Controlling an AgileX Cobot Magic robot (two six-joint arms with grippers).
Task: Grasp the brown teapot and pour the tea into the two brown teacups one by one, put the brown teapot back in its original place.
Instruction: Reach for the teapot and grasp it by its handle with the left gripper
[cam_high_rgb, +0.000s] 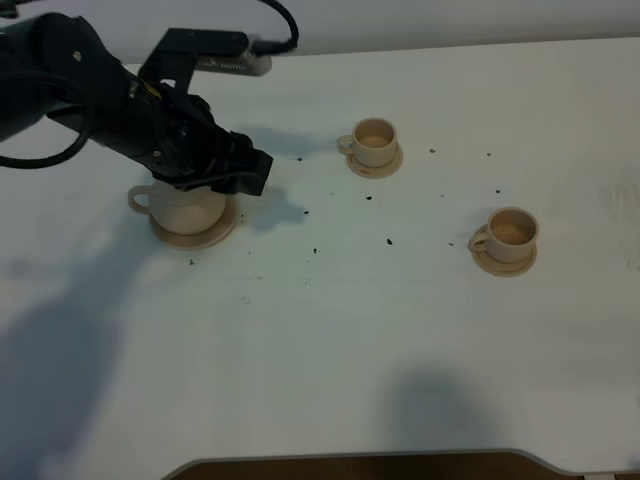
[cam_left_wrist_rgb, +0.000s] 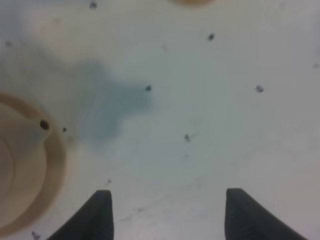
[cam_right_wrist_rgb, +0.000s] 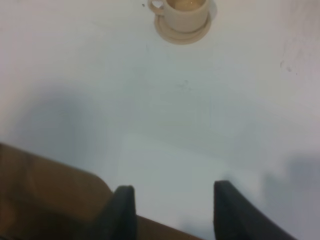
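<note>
The brown teapot (cam_high_rgb: 185, 207) sits on its wide round saucer, the original place (cam_high_rgb: 212, 237), at the left of the table. My left gripper (cam_high_rgb: 248, 172) hangs just to the right of the teapot, apart from it. In the left wrist view the left gripper (cam_left_wrist_rgb: 165, 215) is open over bare table, with the teapot (cam_left_wrist_rgb: 17, 155) off to one side. Two brown teacups stand on small saucers, one at the back middle (cam_high_rgb: 375, 141) and one at the right (cam_high_rgb: 511, 232). My right gripper (cam_right_wrist_rgb: 172, 210) is open over the table's front edge, far from a teacup (cam_right_wrist_rgb: 185, 12).
Small dark specks (cam_high_rgb: 389, 241) lie scattered on the white table (cam_high_rgb: 330, 340) between the teapot and the cups. The left arm and its cable (cam_high_rgb: 60, 90) fill the back left corner. The table's front edge (cam_high_rgb: 360, 462) shows at the bottom.
</note>
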